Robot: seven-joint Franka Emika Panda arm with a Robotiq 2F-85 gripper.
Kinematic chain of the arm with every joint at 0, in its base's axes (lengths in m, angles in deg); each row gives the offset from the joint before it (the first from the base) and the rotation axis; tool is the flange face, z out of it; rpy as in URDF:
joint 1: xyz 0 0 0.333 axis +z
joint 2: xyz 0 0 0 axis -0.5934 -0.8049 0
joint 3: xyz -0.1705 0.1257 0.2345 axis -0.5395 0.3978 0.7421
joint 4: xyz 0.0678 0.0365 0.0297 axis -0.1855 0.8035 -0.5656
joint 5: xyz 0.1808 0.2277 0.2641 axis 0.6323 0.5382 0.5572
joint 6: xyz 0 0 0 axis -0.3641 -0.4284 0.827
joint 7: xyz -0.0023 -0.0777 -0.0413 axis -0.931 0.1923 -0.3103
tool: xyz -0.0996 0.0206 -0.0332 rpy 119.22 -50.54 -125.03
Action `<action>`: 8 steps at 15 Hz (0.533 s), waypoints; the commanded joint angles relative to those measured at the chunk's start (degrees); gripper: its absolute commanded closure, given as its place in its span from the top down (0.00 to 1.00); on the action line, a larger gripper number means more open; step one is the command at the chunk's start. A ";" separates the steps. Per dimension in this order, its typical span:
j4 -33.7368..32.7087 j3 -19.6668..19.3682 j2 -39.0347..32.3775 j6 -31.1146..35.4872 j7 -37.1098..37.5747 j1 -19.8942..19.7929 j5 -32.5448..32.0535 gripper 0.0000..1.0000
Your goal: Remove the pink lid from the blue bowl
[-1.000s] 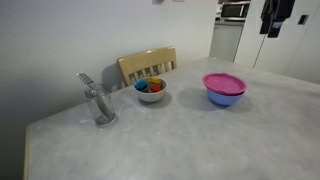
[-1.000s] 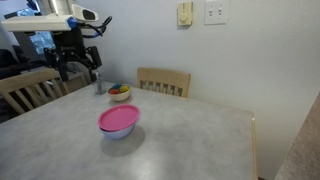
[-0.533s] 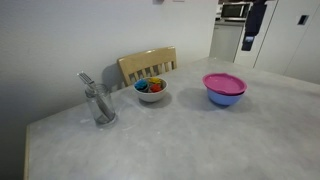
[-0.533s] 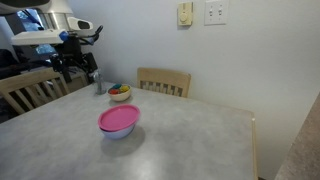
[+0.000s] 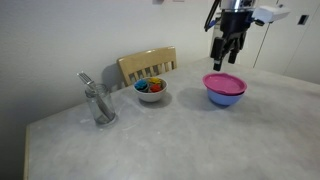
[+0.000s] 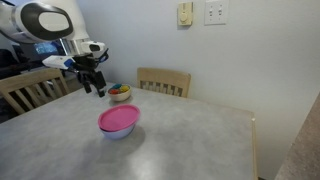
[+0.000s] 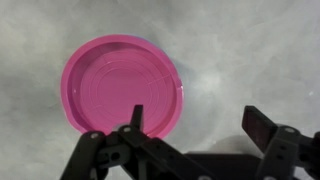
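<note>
The pink lid sits askew on the blue bowl, not quite closing it, with its edge overhanging a little at one side. Reading an exterior view from the left, the worktop carries a clear glass holding a utensil. Next comes a small white bowl with colourful contents in front of a wooden chair, and at the right stands the covered bowl, well apart from the rest. The fingers hang above the lid without touching it and are spread wide. In the wrist view the lid lies mostly left of the gap between them, not centred in it. The lid looks like thin, stiff, light plastic, smooth and probably slippery. A pinch across its raised rim at one edge seems the surest hold. The bowl, likely just as light, may lift or slide along if the lid catches on it.
</note>
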 commanded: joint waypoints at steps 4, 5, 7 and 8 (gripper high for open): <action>-7.86 -1.00 -11.68 -0.81 10.45 2.02 -3.82 1.00; -8.73 -1.28 -13.04 -1.15 11.16 2.36 -4.41 1.00; -9.65 -1.51 -14.81 -1.19 10.93 2.71 -5.10 1.00; -9.81 -1.56 -15.23 -1.25 10.41 2.81 -5.33 1.00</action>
